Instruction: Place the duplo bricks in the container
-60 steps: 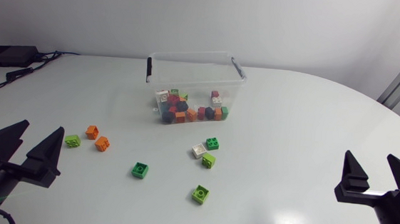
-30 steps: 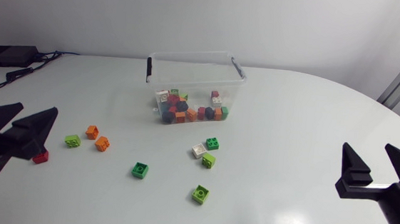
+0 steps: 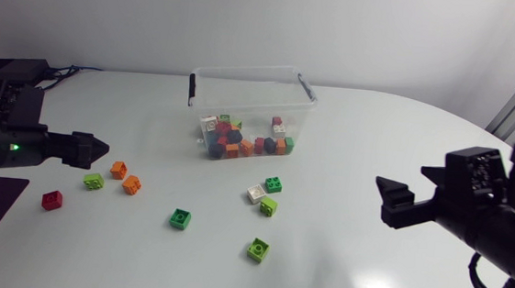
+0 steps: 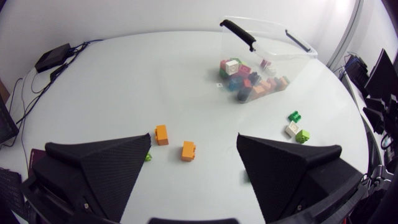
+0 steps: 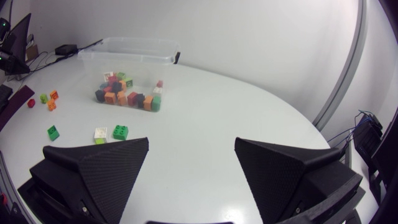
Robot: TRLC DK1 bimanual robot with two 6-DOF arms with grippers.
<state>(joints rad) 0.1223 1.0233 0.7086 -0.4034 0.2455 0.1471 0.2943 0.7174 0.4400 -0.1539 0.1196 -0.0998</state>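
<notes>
A heap of mixed-colour duplo bricks (image 3: pixel 244 143) lies inside the clear plastic container with black handles (image 3: pixel 245 70) at the far middle of the white table (image 3: pixel 359 143). In the head view, at the container's 6 o'clock, a white brick (image 3: pixel 255 194), a dark green brick (image 3: pixel 274 185) and a lime brick (image 3: pixel 268 206) cluster together, with another lime-green brick (image 3: pixel 258 249) farther out. A mid-green brick (image 3: pixel 180 218) sits at 7 o'clock. At 8 o'clock are two orange bricks (image 3: pixel 118 169), a pale lime brick (image 3: pixel 93 181) and, outermost, a red brick (image 3: pixel 51 200). The left gripper (image 3: pixel 91 148), fingers spread and empty, hangs at the orange pair's 10 o'clock. The right gripper (image 3: pixel 396 194), also spread and empty, is at the container's 4 o'clock, well apart.
</notes>
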